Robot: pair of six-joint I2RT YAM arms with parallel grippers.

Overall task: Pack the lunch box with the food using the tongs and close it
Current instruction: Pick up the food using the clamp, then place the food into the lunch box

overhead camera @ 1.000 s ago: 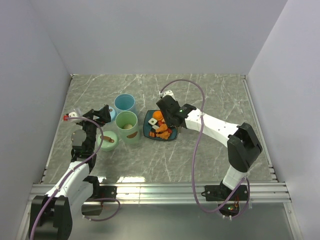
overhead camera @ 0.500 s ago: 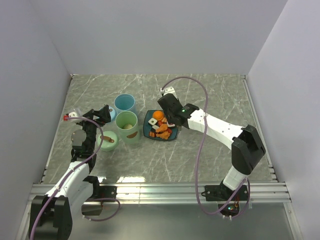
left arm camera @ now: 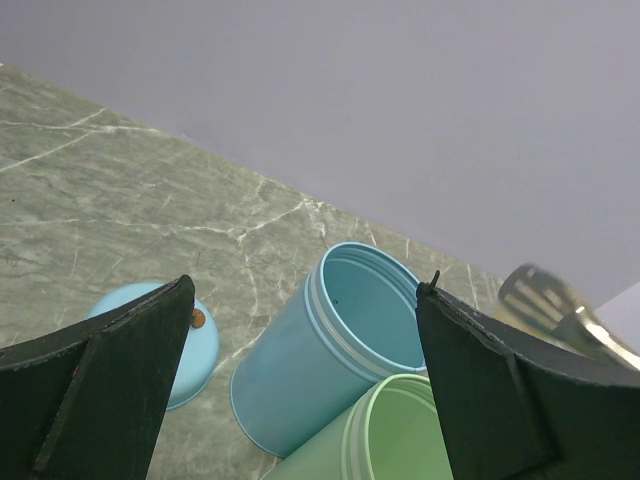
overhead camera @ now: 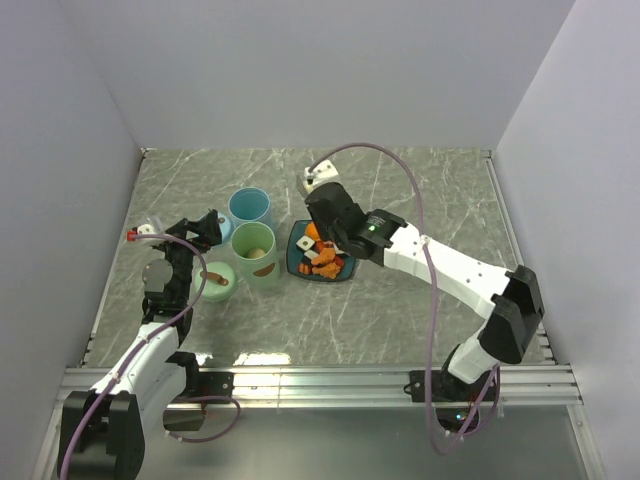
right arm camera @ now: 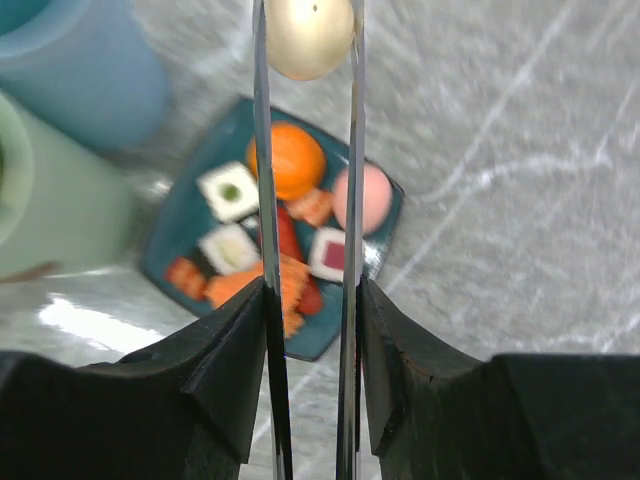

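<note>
My right gripper is shut on the thin silver tongs, well above the teal plate. The tongs' tips pinch a round beige ball. More food lies on the plate: an orange ball, a pink egg-shaped piece and white rolls. From above, this gripper hangs at the plate's back edge. The lunch box is a blue tub and a green tub, both uncapped, left of the plate. My left gripper is open beside them, holding nothing.
A blue lid lies flat left of the blue tub. A green lid with something brown on it sits in front of my left gripper. The green tub touches the blue one. Grey walls close in the marble table.
My right gripper has lifted off the plate and moved back and to the left with the tongs, which now carry the beige ball. The left arm has not moved.
</note>
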